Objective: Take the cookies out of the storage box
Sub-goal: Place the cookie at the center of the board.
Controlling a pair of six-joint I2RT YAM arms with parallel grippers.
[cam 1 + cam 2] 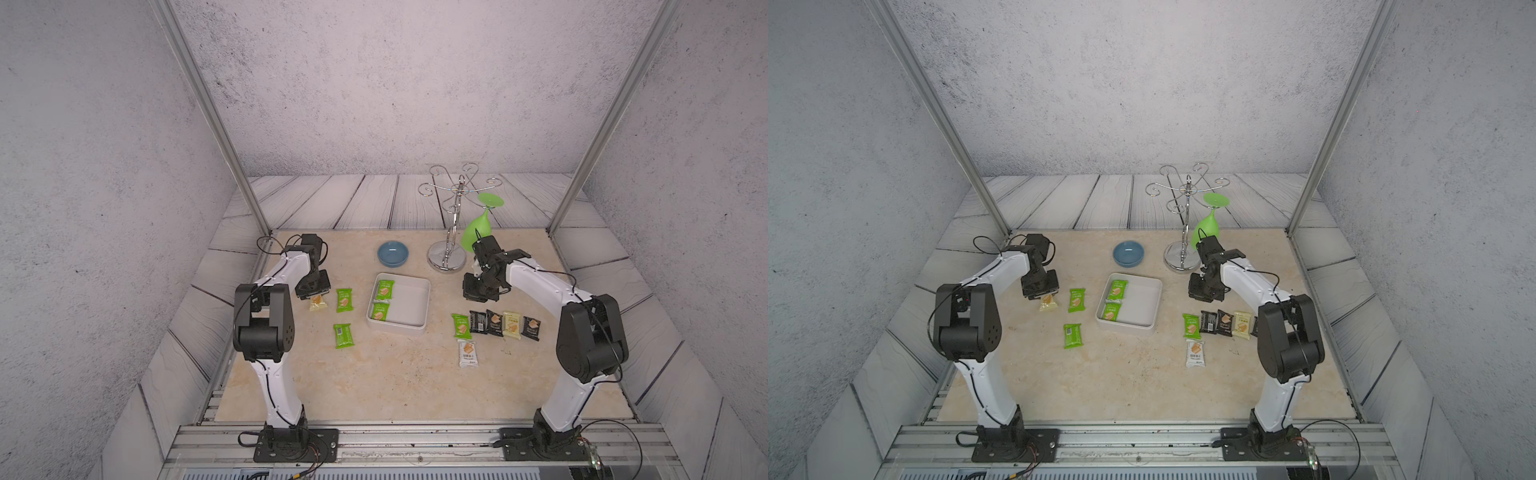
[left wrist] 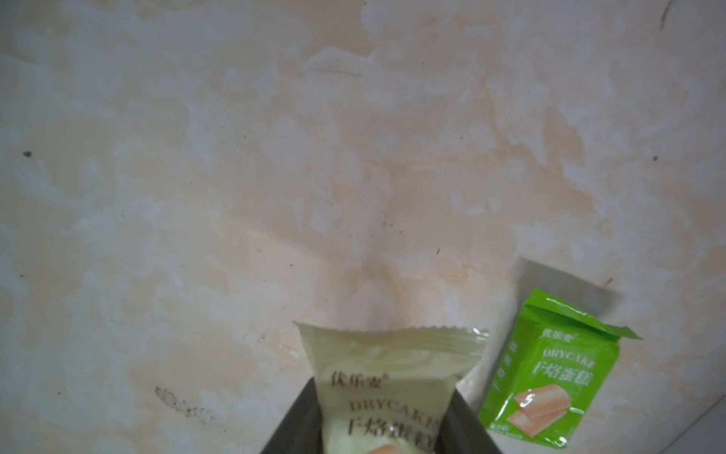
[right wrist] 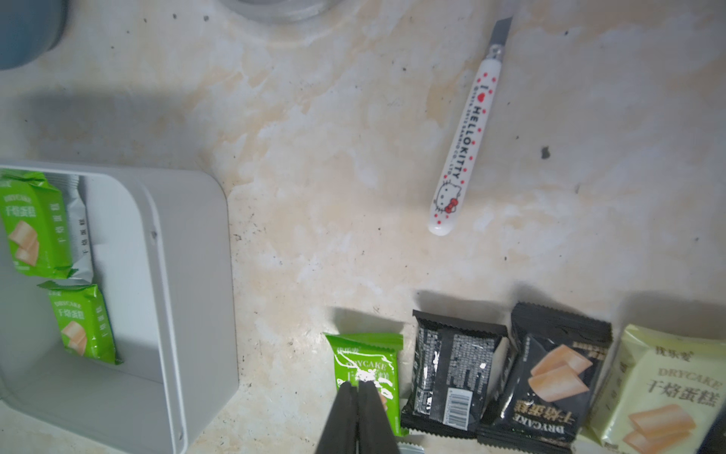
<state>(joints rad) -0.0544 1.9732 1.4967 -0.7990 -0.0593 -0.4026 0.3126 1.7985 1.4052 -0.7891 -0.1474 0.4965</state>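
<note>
Cookies (image 1: 494, 322): the left tool (image 1: 316, 296) grips a cream sealed packet (image 2: 387, 377), probably to lay it on the marbled bench (image 1: 374, 374), while green packets (image 1: 384, 289) lie in the shallow white plastic storage box (image 1: 409, 305) between it and the shut, empty right tool (image 3: 356, 387).

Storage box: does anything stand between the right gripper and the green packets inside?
Nothing visible does. Only bare table and the low wall of the storage box separate the right gripper, jaws shut and empty, from the two green packets.
</note>
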